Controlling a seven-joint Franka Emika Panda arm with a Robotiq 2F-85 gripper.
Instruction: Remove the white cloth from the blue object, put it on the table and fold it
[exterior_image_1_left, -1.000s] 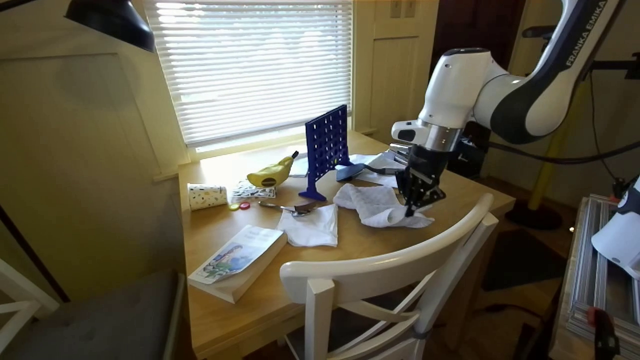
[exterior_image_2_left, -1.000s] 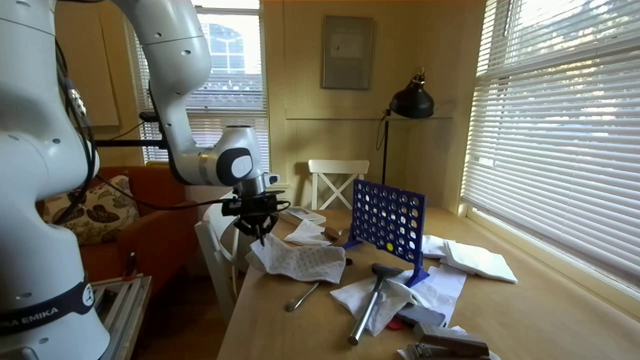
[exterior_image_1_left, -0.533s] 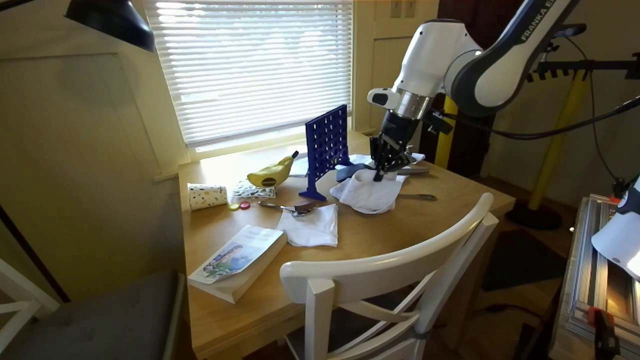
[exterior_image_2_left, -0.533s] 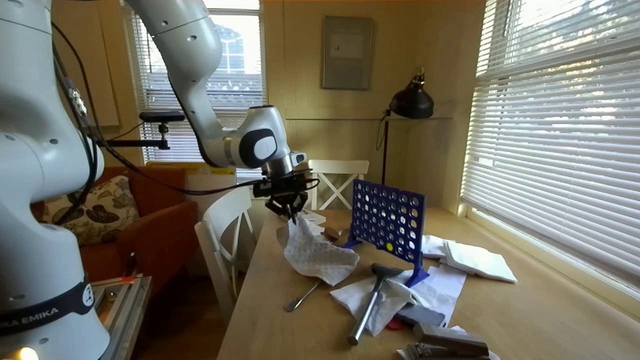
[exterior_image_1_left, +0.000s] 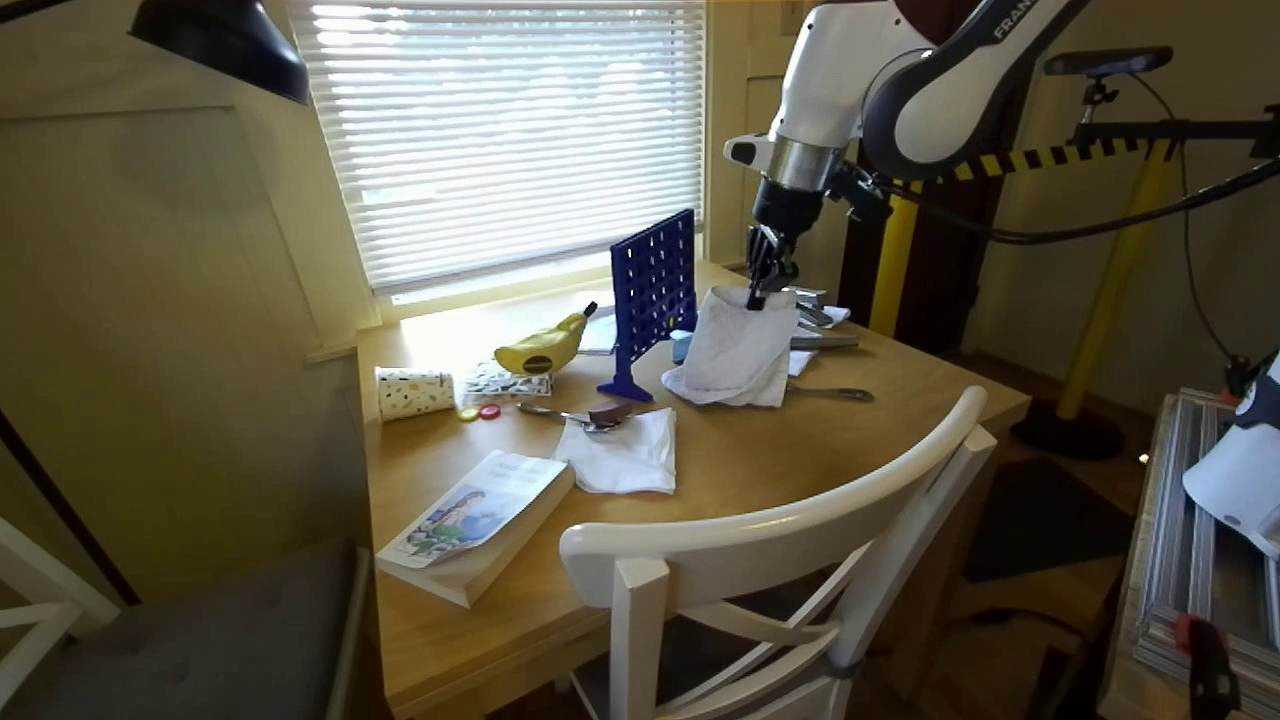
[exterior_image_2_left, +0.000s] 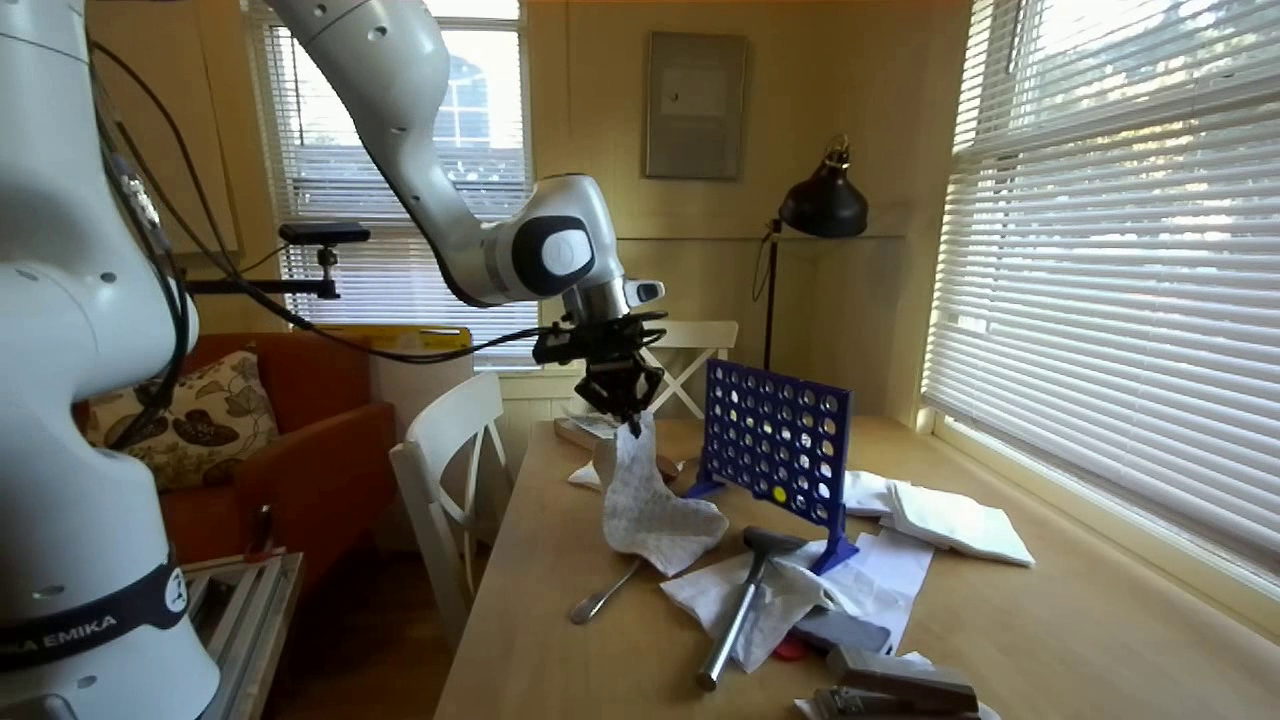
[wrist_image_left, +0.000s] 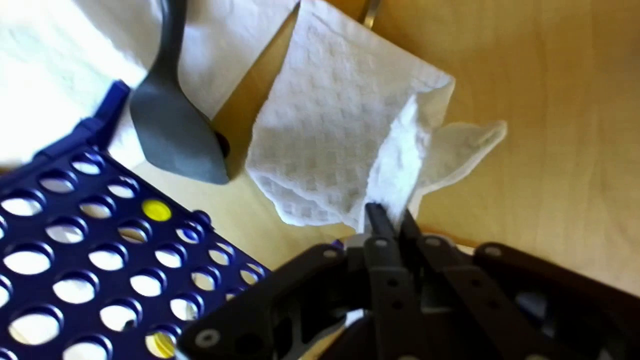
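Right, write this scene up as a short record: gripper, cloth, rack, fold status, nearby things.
Gripper: shut on one end of the white cloth, raised above the table
Cloth: off the blue rack and apart from it; its lower part appears to rest on the tabletop
Rack: upright, with a yellow disc in the grid
Fold status: not finished; the held end is up in the air
Nearby: grey spatula, book, yellow banana-shaped object
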